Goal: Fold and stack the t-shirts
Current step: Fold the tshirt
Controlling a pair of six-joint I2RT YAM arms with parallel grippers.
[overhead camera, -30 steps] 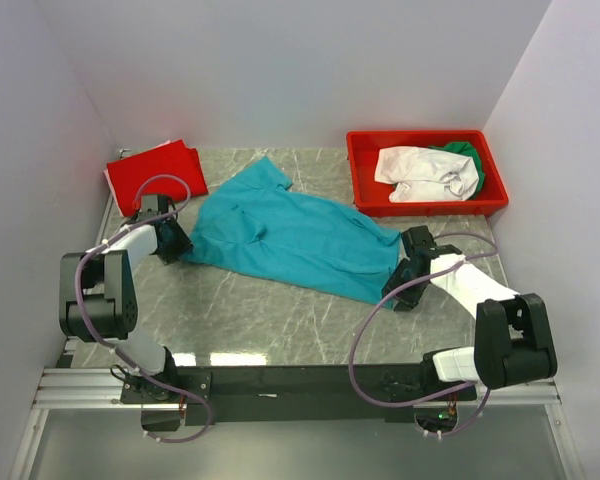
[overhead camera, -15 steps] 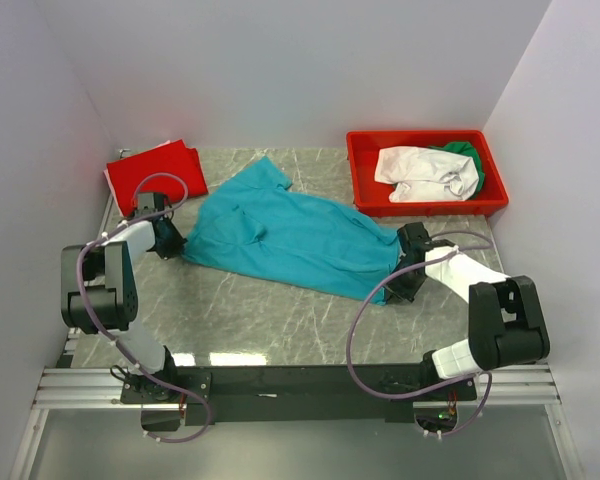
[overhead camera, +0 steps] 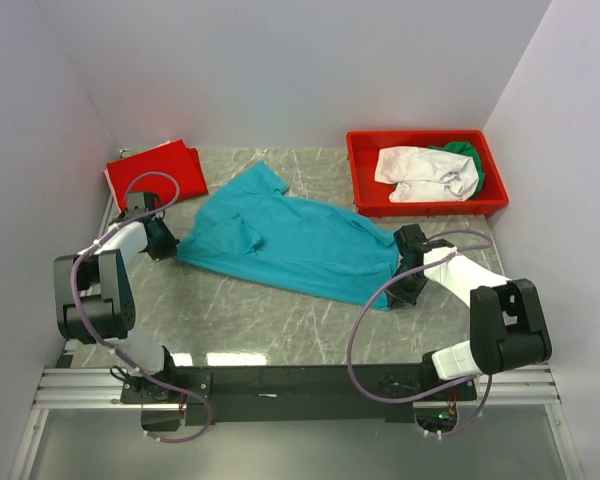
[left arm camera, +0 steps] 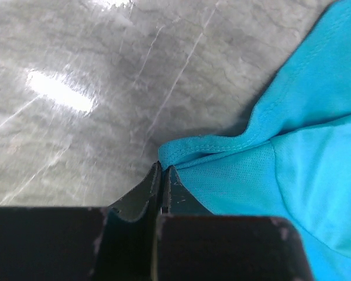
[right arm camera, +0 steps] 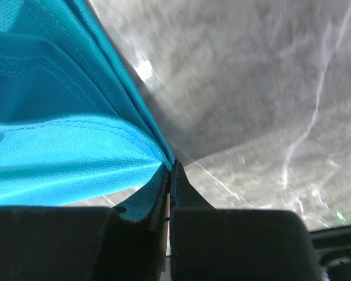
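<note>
Broadly, the job looks early. From above, the red t-shirt appears folded flat at the far left corner, beyond the left gripper. The white t-shirt and green t-shirt lie crumpled in the red bin, out past the right gripper. By my reading, one shirt is done and two wait untouched. The teal t-shirt lies between the two grippers, wrinkled and unfolded, slanting across the table, with the left gripper at its left corner and the right gripper at its near right corner. In the left wrist view the fingers are pressed together with a corner of teal hem pinched at their tips. The rest of the cloth runs off ahead and to the right of them, with bare table to the left. In the right wrist view the fingers are likewise clamped on a teal edge, which comes out at their tips and fans up and leftward, with bare table ahead and to the right. So spreading or a first fold of the teal t-shirt seems to be the step in hand, and most of the folding and stacking is left to do.
</note>
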